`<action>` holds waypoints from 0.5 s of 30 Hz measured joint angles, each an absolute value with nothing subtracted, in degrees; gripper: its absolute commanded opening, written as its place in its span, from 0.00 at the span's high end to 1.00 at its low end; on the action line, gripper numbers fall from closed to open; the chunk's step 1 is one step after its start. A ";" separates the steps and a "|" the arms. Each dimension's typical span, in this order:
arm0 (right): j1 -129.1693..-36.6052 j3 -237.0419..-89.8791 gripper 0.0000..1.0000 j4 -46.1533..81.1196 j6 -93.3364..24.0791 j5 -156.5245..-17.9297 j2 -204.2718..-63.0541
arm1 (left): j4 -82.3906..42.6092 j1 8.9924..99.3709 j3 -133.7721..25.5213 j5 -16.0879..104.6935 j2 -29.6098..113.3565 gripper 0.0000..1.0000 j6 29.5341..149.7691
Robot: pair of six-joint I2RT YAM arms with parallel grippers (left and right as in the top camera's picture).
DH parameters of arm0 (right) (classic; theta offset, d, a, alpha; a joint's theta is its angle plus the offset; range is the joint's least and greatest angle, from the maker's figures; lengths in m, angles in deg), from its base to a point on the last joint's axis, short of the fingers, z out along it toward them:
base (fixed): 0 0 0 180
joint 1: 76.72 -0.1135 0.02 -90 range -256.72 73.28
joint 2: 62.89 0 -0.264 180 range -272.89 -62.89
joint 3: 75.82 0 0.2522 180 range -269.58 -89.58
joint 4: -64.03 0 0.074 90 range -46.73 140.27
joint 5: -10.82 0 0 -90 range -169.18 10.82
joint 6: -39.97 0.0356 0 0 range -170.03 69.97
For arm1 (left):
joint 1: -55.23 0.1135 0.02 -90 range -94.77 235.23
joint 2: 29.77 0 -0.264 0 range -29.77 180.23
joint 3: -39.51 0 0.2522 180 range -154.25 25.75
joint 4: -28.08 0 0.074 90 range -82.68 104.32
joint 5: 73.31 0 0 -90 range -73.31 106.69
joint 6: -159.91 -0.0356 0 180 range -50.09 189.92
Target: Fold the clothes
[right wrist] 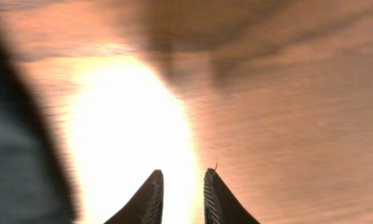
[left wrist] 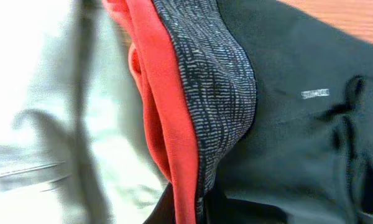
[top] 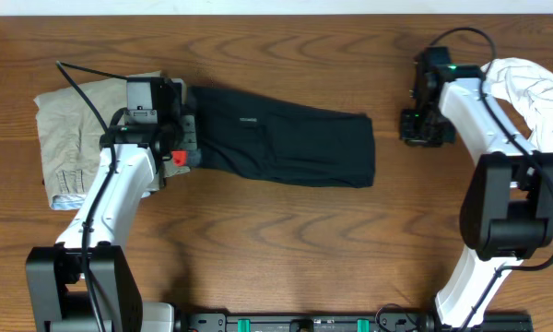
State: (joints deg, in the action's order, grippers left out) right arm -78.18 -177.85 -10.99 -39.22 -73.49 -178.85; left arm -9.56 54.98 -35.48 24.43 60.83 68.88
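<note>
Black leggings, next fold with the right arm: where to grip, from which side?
Probably grip the leggings at the end edge opposite the waistband, coming in low from the side of the right pincer. That end lies flat and free on the table, facing that open pincer; the waistband end is held up in the left pincer.

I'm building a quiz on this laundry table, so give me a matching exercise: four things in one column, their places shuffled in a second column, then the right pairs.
Things
1. long black fabric leggings
2. folded khaki-tan fabric trousers
3. crumpled white fabric garment
4. right tool

Places
A. heaped at the right edge of the wooden table
B. above bare wood, holding nothing
C. lying across the middle of the table
D. at the left end, partly under the left arm

Pairs: 1-C; 2-D; 3-A; 4-B
</note>
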 measured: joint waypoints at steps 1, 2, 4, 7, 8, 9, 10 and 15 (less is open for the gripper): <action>-77.48 -177.85 0.79 -11.40 -39.11 -73.42 -178.85 | -9.61 55.26 -35.48 23.12 60.83 0.94 68.40; -76.69 -177.85 0.80 -11.79 -39.07 -73.40 -178.85 | -9.59 55.59 -35.48 22.14 60.83 0.94 68.09; -75.69 -177.85 0.80 -12.30 -38.96 -73.42 -178.85 | -9.61 56.42 -35.48 20.52 60.83 0.94 67.39; -74.57 -177.85 0.79 -12.49 -38.89 -73.45 -178.85 | -10.35 57.43 -35.61 18.99 60.83 0.94 66.65; -74.46 -177.85 0.78 -12.49 -38.89 -73.45 -178.83 | -10.98 57.54 -35.81 18.77 60.83 0.94 66.63; -74.37 -177.85 0.78 -12.47 -38.87 -73.69 -178.83 | -11.75 57.54 -36.09 18.38 60.83 0.94 66.60; -74.31 -177.85 0.77 -12.45 -38.87 -73.88 -178.83 | -12.62 57.41 -36.60 18.18 60.83 0.94 66.63; -74.26 -177.85 0.74 -12.17 -38.83 -74.87 -178.74 | -15.16 55.07 -40.29 18.07 60.83 0.94 66.71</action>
State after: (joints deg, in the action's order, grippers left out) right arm -74.26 -177.85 -12.17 -38.83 -74.87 -178.74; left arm -15.16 55.07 -40.29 18.07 60.83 66.71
